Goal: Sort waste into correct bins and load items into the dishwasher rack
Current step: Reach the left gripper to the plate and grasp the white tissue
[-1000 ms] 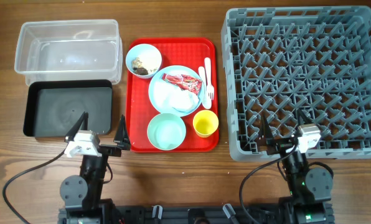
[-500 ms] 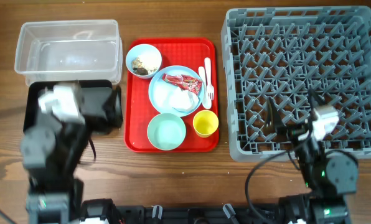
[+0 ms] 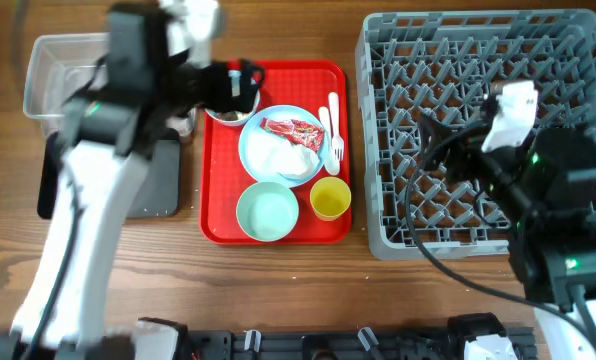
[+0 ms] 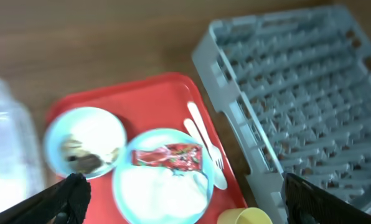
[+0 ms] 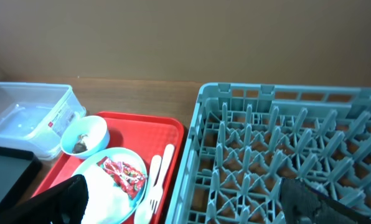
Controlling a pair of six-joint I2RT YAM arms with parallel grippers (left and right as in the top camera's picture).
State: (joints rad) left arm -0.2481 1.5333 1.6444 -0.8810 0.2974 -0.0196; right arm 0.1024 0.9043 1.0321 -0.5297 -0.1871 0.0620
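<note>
On the red serving tray (image 3: 218, 228) a pale blue plate (image 3: 278, 150) carries the red wrapper (image 3: 293, 130) and white tissue (image 3: 276, 160). A small blue bowl (image 4: 84, 142) holds brown and white food scraps. The mint bowl (image 3: 268, 212), yellow cup (image 3: 330, 198) and white fork and spoon (image 3: 332, 128) also lie on the tray. My left gripper (image 3: 240, 85) hangs open high over the tray's back left, partly covering the small bowl from above; in its wrist view the left gripper (image 4: 188, 200) frames the plate. Open and empty, my right gripper (image 3: 428, 150) hovers above the grey dishwasher rack (image 3: 478, 60) near its left side.
The clear tub (image 3: 48, 90) stands at the back left, with the black tray (image 3: 156, 185) in front of it; my raised left arm covers part of both. The rack fills the right side of the wooden table. The left wrist view is blurred.
Both arms have lifted from the table's front edge. The left swung up and back over the bins toward the tray; the right rose over the rack. Both grippers stayed open.
</note>
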